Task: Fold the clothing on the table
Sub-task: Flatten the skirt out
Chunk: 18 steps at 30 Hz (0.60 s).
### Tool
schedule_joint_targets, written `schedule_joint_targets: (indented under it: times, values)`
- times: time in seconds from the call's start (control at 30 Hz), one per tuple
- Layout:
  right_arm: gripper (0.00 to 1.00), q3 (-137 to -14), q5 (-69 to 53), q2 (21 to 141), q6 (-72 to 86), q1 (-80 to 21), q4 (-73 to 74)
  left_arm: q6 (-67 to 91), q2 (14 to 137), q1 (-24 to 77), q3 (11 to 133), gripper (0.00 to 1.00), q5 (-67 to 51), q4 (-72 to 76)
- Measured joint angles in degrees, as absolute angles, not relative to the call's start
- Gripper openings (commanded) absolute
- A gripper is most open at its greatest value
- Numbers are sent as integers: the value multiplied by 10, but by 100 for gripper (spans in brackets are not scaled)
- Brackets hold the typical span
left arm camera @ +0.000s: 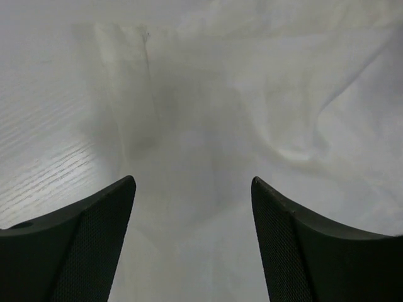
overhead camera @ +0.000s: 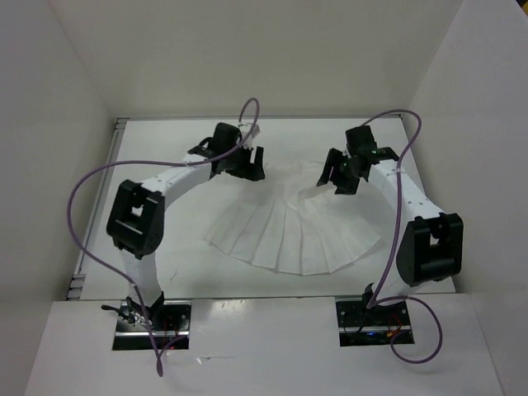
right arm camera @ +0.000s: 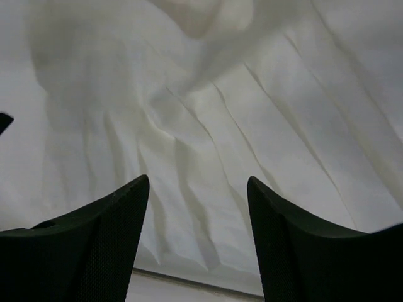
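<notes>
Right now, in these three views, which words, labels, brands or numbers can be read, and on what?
None can be read. The clothing and the table are plain white. The left arm's base and the right arm's base show small parts, too small to tell whether any carries text.

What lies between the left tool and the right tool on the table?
The narrow top end of the white pleated skirt lies between the left tool and the right tool. The top external view shows this.
</notes>
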State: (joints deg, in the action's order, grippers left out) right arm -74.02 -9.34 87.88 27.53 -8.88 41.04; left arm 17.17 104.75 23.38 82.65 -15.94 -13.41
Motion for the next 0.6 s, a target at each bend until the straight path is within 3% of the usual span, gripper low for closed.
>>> schedule_joint_targets:
  times: [0.3, 0.6]
  values:
    - [69, -698, -73, 883, 275, -93, 446, 48, 1215, 283, 981, 78, -17, -185]
    - [69, -682, -57, 882, 275, -93, 447, 4, 1274, 291, 1057, 62, 42, -197]
